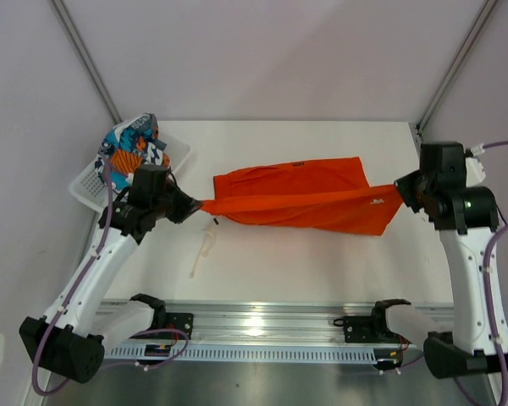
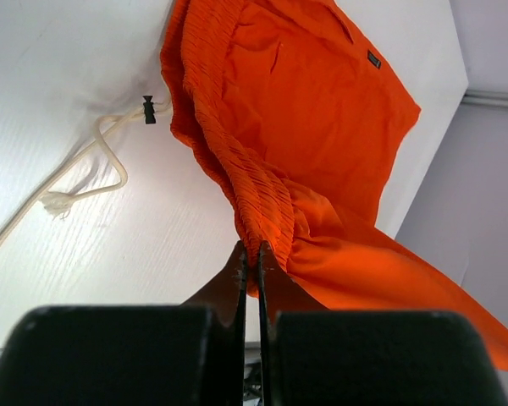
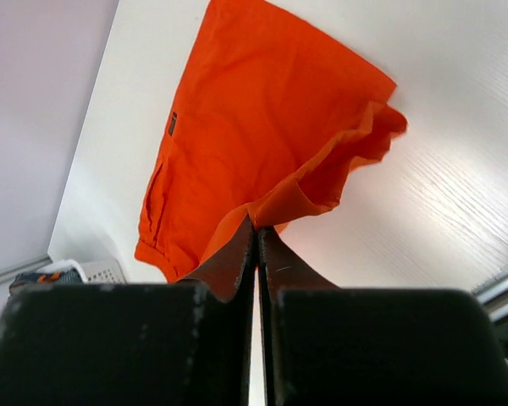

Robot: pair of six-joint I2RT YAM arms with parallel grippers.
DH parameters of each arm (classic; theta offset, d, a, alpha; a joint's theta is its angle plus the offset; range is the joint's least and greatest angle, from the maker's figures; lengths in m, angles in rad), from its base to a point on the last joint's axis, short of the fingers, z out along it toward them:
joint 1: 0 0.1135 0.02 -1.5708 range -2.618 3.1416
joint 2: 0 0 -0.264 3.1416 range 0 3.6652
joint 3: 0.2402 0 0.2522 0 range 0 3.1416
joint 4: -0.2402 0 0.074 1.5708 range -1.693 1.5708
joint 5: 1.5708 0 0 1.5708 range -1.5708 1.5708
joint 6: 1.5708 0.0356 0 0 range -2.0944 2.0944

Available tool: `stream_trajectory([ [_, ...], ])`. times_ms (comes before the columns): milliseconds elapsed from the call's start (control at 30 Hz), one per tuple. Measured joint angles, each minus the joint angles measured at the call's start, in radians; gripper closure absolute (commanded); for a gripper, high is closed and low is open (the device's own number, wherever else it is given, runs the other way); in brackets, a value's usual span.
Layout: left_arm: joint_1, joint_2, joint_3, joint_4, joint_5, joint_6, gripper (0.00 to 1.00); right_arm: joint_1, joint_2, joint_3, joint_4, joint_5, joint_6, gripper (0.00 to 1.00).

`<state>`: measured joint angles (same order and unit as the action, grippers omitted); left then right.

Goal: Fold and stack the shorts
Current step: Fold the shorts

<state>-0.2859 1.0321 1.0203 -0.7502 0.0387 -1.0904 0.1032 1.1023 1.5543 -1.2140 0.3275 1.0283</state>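
Note:
The orange shorts (image 1: 309, 196) hang stretched between my two grippers above the middle of the table. My left gripper (image 1: 196, 205) is shut on the gathered waistband (image 2: 258, 203) at the left end. My right gripper (image 1: 401, 186) is shut on a leg hem (image 3: 322, 190) at the right end. The far part of the orange shorts (image 3: 237, 127) rests on the table. Their white drawstring (image 1: 201, 249) trails down onto the table near the left gripper. The patterned shorts (image 1: 135, 144) lie bunched in the white mesh basket (image 1: 176, 152) at the back left.
The basket sits against the left wall, just behind my left arm. A metal rail (image 1: 262, 326) runs along the table's near edge between the arm bases. White table surface (image 1: 322, 262) lies in front of the hanging shorts.

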Motion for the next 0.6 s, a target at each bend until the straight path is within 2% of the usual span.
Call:
stream_trajectory([
  [133, -0.002, -0.108, -0.064, -0.022, 0.031, -0.002, 1.00, 0.002, -0.148, -0.057, -0.058, -0.021, 0.010, 1.00],
  [333, -0.005, -0.244, -0.072, -0.084, 0.060, -0.005, 1.00, 0.002, -0.291, -0.073, -0.124, -0.047, 0.018, 1.00],
  [600, -0.007, -0.312, -0.072, -0.144, 0.064, -0.008, 1.00, 0.002, -0.291, -0.015, -0.154, -0.076, 0.018, 1.00],
])
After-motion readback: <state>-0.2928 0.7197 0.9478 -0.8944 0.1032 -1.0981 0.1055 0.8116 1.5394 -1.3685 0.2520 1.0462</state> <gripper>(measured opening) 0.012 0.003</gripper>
